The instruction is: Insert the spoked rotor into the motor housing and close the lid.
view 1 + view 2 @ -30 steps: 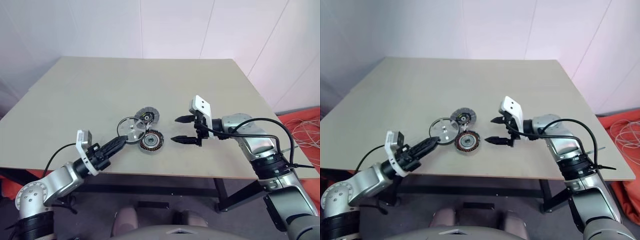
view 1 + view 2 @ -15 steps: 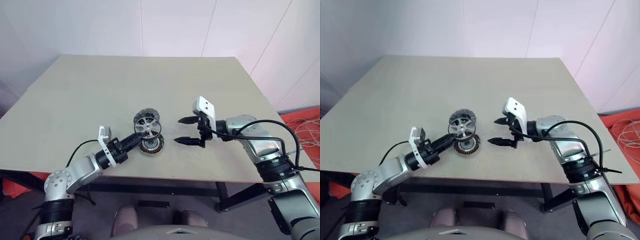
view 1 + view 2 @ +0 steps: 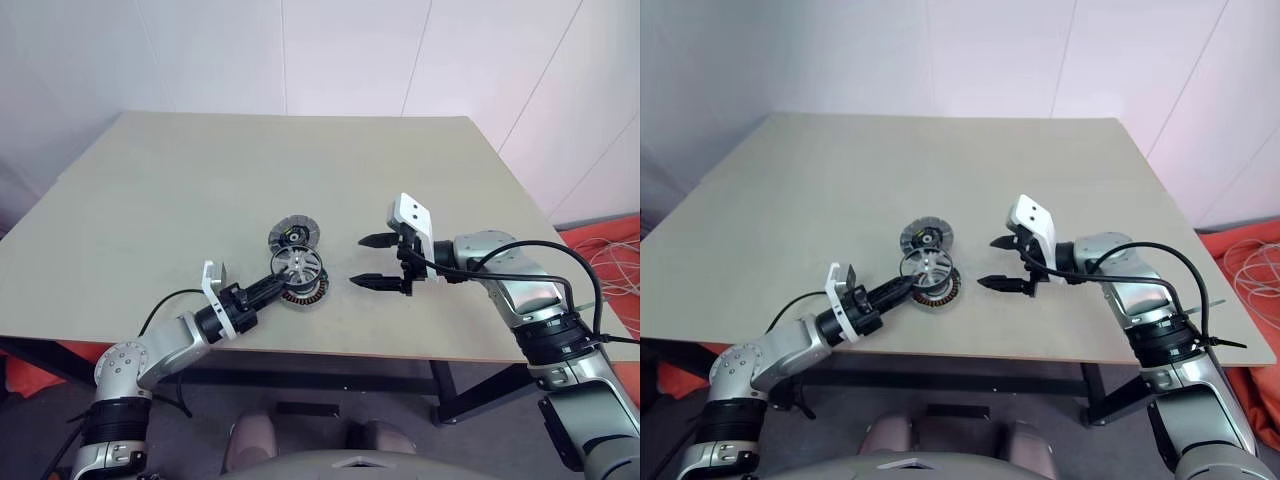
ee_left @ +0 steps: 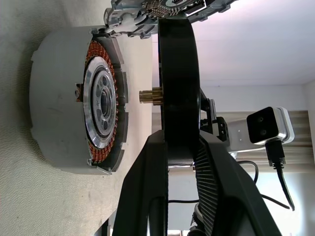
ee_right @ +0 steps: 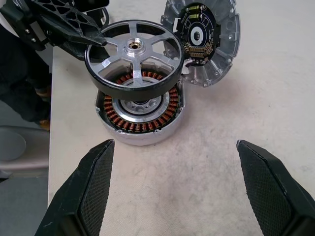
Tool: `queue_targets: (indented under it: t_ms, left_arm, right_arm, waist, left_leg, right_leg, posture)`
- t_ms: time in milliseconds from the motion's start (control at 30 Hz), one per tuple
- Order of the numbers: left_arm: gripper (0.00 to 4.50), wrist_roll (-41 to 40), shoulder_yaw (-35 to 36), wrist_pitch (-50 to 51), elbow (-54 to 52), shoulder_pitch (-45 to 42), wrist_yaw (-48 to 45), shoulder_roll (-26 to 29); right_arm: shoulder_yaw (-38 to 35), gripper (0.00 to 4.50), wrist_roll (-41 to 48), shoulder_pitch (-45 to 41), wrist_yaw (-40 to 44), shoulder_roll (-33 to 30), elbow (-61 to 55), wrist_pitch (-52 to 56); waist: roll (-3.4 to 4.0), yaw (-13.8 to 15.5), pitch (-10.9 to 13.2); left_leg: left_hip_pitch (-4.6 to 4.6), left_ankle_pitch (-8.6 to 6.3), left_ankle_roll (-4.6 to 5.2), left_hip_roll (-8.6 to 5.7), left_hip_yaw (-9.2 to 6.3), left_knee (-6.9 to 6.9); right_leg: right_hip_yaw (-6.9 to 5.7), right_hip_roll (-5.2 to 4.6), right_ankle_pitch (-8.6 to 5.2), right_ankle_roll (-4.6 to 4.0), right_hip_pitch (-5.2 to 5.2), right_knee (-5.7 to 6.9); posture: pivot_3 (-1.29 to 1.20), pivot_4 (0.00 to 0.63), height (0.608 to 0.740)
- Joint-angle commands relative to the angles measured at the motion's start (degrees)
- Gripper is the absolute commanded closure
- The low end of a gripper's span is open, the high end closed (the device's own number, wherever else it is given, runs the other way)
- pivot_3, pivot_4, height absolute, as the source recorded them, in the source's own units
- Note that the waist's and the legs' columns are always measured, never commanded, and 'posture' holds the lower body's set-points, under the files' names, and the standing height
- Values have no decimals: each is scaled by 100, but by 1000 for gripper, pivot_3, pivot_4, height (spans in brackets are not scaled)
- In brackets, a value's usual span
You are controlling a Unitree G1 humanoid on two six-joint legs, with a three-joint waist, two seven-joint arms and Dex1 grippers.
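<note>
Head views: on the tan table (image 3: 180, 190), the left gripper (image 3: 275, 283) pinches the rim of the spoked rotor (image 3: 298, 266), holding it just above the motor housing (image 3: 303, 291). The lid (image 3: 294, 233) lies beside them, farther from the table's near edge. The right gripper (image 3: 372, 261) hovers near, jaws spread wide and empty.

Left wrist view: black fingers (image 4: 162, 191) clamp the rotor's (image 4: 178, 83) dark rim; its brass hub points at the housing's (image 4: 69, 101) copper-ringed centre, a small gap between them.

Right wrist view: the rotor (image 5: 134, 53) hangs over the copper windings of the housing (image 5: 141, 120), level with the table. The lid (image 5: 204, 37) leans against the housing, circuit face showing.
</note>
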Motion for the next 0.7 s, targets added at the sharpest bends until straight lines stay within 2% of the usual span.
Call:
queue_targets:
  t_ms: [33,700]
  left_arm:
    - [4039,-28,-46,55,-44,-107,-73,-14]
    - [4039,240,-50,68,110,-195,-47,-196]
  right_arm:
    - [-175,0,140,-45,-19,-8,-284,-4]
    - [-190,0,161,-48,-91,11,-310,1]
  waist:
    - [0,0,0]
    - [0,0,0]
  left_leg:
    - [0,0,0,0,0,0]
    - [0,0,0,-1,0,-1]
  right_leg:
    - [0,0,0,0,0,0]
    - [0,0,0,0,3,1]
  posture:
    - [0,0,740]
    - [0,0,740]
